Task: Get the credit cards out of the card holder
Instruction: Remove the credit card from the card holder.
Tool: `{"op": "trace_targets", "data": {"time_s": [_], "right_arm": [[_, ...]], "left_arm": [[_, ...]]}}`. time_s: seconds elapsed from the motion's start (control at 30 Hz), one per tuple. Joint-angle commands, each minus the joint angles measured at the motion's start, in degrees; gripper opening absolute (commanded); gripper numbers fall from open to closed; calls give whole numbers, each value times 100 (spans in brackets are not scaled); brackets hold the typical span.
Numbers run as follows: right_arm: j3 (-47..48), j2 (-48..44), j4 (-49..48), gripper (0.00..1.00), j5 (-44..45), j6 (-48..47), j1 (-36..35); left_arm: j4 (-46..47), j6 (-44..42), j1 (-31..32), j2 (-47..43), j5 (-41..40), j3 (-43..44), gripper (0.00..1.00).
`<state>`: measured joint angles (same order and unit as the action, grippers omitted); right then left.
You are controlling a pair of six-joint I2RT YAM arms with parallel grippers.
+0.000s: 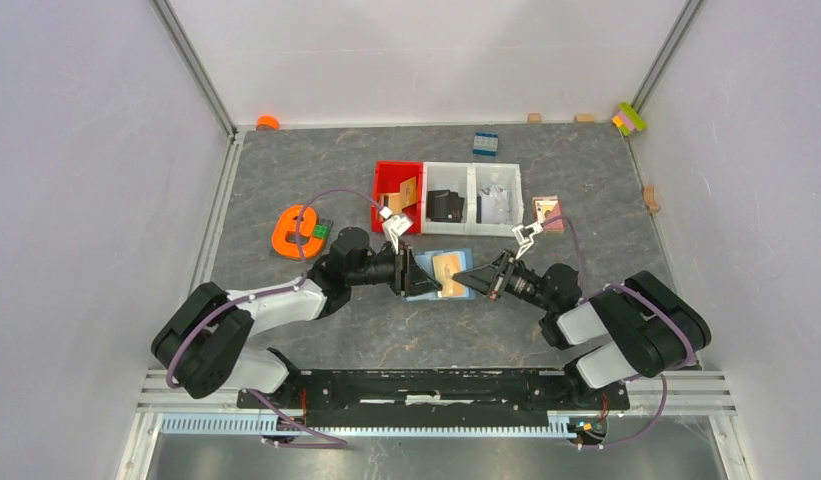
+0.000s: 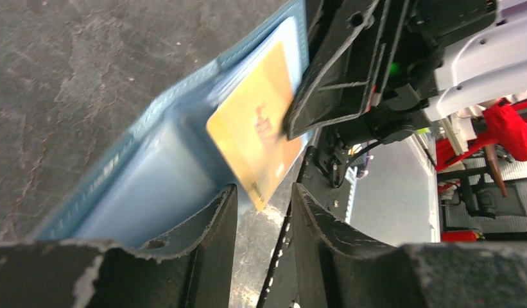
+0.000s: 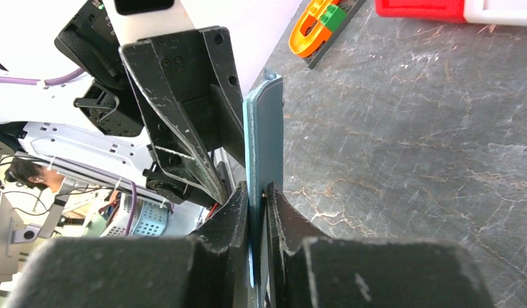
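Near the middle of the grey tabletop is the open blue card holder, one edge hidden inside the right pincer, which is clamped on it. The left pincer stands apart around a corner of the tan-gold credit card. Contact there is hard to make out, and the card's print is blurred.

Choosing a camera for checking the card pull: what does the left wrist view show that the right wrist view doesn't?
Left wrist only: the tan-gold credit card jutting from the open card holder, its corner at the open left gripper. Right wrist only: the card holder edge-on, clamped in the right gripper, and an orange piece. Both: the card holder and the opposite arm's gripper.
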<state>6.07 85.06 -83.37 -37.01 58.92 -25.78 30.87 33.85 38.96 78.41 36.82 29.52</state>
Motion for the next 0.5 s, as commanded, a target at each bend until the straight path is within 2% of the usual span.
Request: {"op": "trace_targets", "data": {"time_s": [0.0, 0.23, 0.4, 0.47], "right_arm": [[57, 110, -887, 0, -130, 144, -125], [92, 427, -1591, 0, -274, 564, -191], [97, 446, -1709, 0, -298, 649, -194], [88, 411, -1679, 0, -296, 618, -193]], "left_arm": [[888, 402, -28, 81, 498, 74, 39], [1115, 581, -157, 151, 607, 29, 23], [1441, 802, -283, 186, 677, -77, 6], [1436, 816, -322, 194, 665, -87, 2]]}}
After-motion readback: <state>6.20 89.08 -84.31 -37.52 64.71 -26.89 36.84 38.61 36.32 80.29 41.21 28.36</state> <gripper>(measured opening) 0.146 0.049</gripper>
